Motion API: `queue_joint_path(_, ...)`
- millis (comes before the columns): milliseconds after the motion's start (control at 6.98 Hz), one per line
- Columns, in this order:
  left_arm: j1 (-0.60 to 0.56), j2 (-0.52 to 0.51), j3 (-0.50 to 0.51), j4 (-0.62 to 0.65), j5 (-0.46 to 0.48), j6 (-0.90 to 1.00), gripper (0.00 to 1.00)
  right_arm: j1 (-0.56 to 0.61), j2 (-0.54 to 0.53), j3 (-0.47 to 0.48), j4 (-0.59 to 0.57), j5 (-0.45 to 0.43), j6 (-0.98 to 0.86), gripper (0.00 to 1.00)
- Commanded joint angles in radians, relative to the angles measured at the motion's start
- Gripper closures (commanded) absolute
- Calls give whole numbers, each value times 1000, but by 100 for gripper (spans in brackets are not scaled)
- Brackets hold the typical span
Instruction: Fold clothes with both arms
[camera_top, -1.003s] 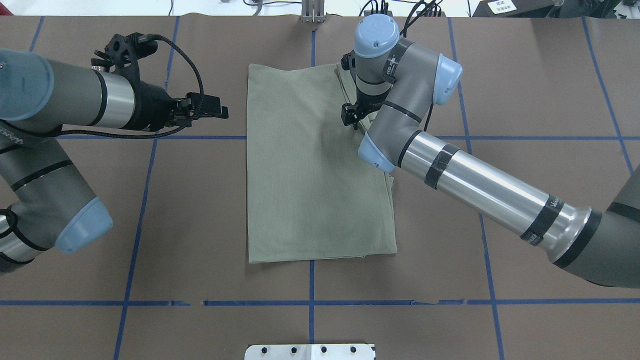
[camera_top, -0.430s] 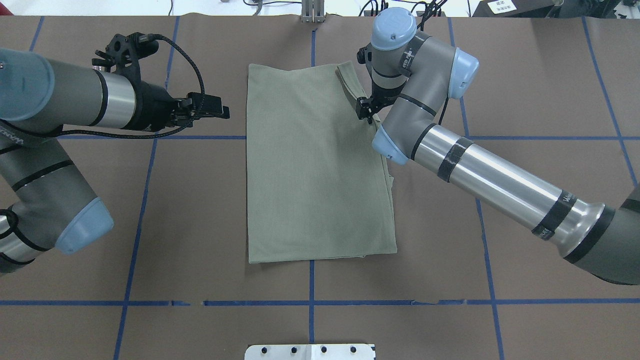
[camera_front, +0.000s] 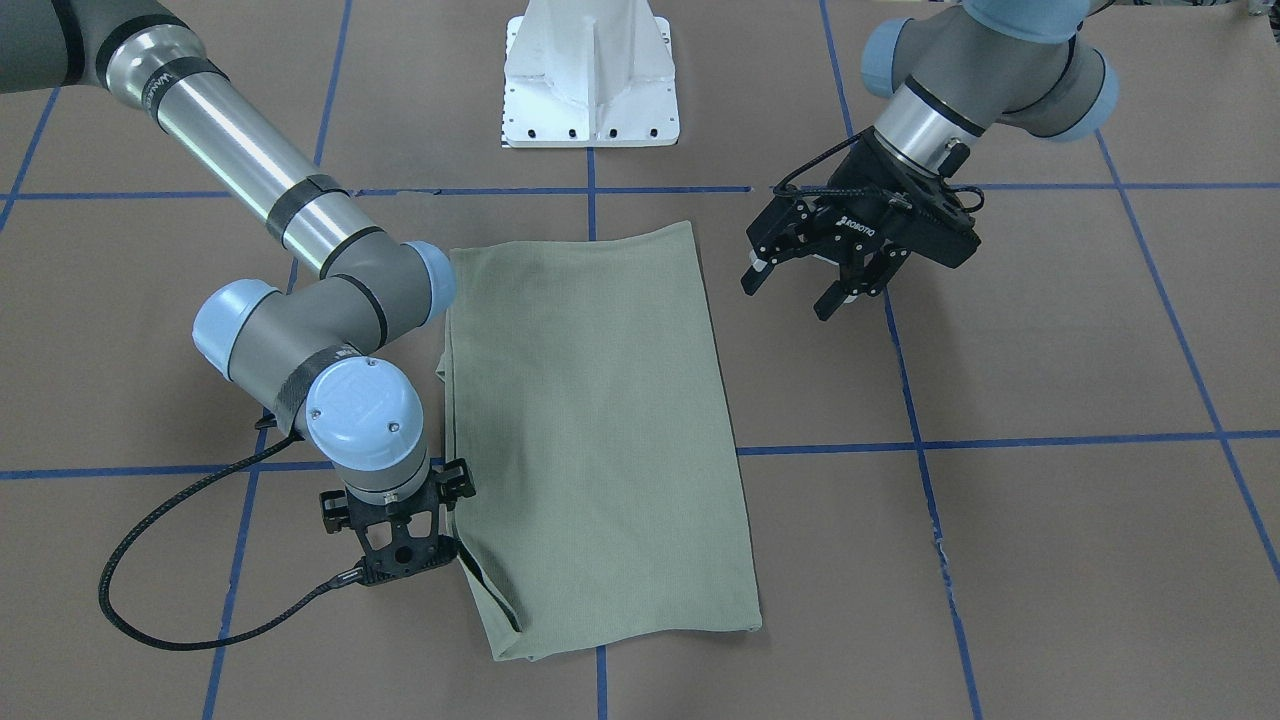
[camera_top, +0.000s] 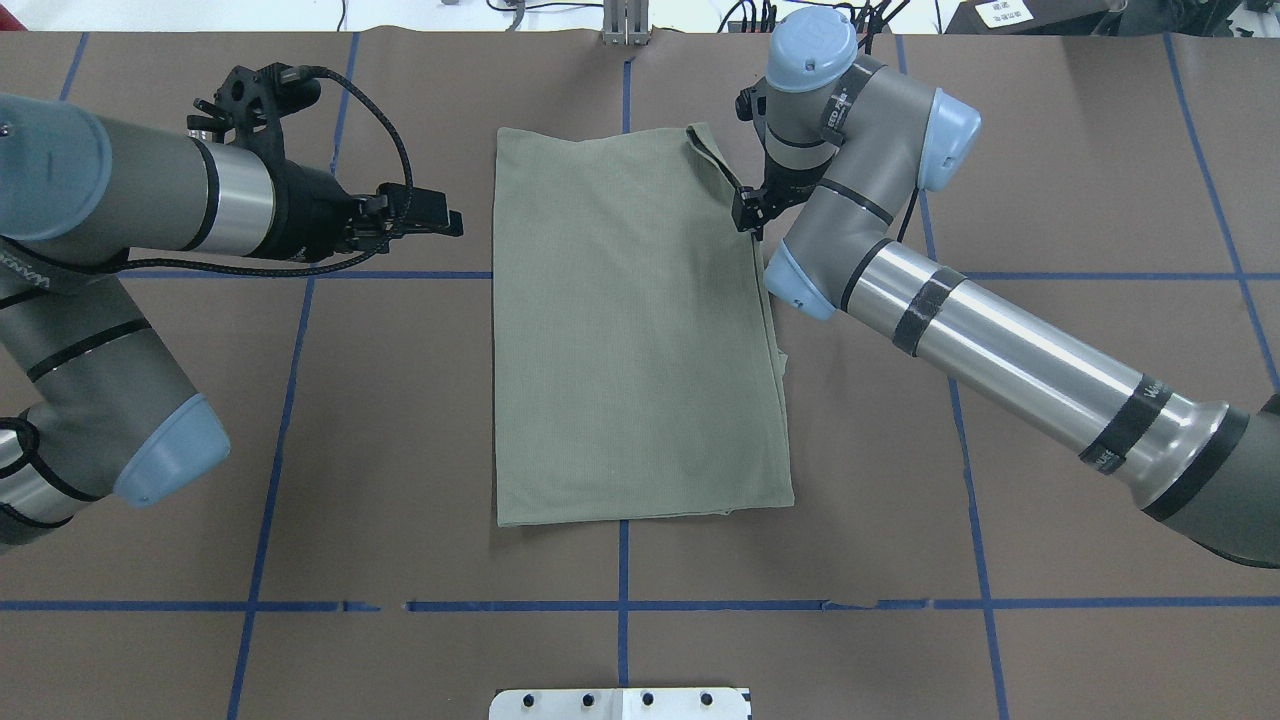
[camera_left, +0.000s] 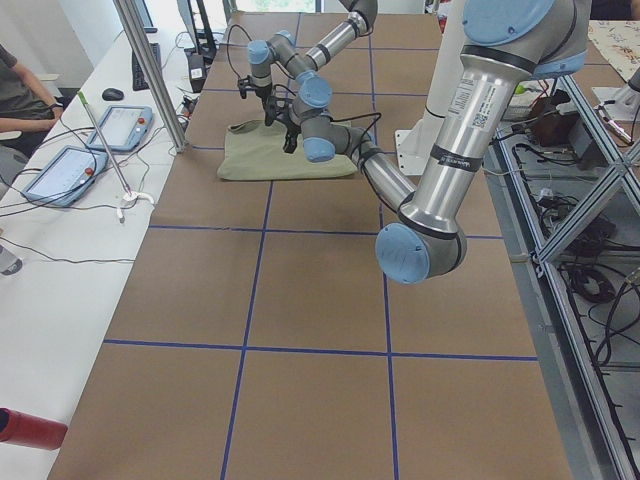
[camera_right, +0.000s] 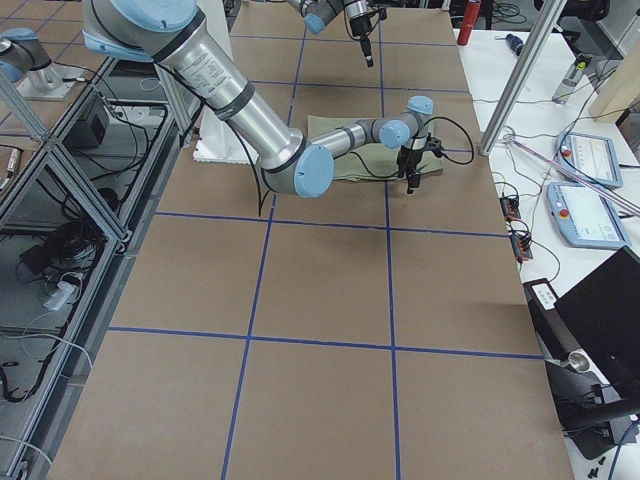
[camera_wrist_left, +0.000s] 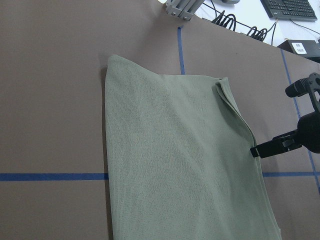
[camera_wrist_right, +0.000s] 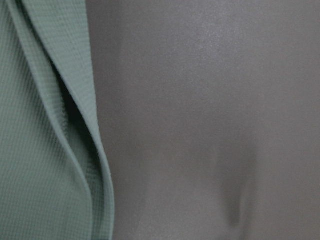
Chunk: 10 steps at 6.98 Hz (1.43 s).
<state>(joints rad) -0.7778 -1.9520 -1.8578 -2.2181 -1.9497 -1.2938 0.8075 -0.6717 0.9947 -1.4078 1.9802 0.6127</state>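
Shirt (camera_top: 630, 330), pale sage-green knit, lies lengthwise-folded on the brown counter (camera_top: 1050, 150). Black right gripper (camera_top: 748, 212) is at its edge, jaws I can't tell; black left gripper (camera_front: 786, 298) hangs with jaws wide, empty. Crosswise fold next, I'd say: both need far corners.

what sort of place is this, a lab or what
Likely a robotics lab: the left arm and right arm reach over a table gridded with blue tape, with touchscreen pendants on a side bench.
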Motion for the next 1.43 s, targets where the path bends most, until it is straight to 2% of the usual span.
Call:
queue_joint_path(0, 0, -1, 0, 0, 0, 1, 0, 5, 15, 9, 6, 9, 1, 0)
queue_joint_path(143, -1, -1, 0, 0, 0, 1, 0, 13, 21, 10, 47, 23, 1, 0)
queue_joint_path(430, -1, -4, 0, 2, -3, -8, 0, 13, 23, 39, 58, 41, 10, 0)
queue_joint_path(716, 12, 2, -1, 5, -37, -118, 0, 15, -52, 198, 49, 116, 57, 0)
queue_joint_path(860, 29, 10, -3, 3, -76, -181, 0, 13, -116, 302, 46, 118, 111, 0)
queue_joint_path(1003, 85, 16, -1, 3, -66, -259, 0, 9, -190, 402, 41, 118, 120, 0)
queue_joint_path(1289, 254, 30, -3, 3, 59, -431, 0, -2, -323, 610, -11, 120, 136, 0)
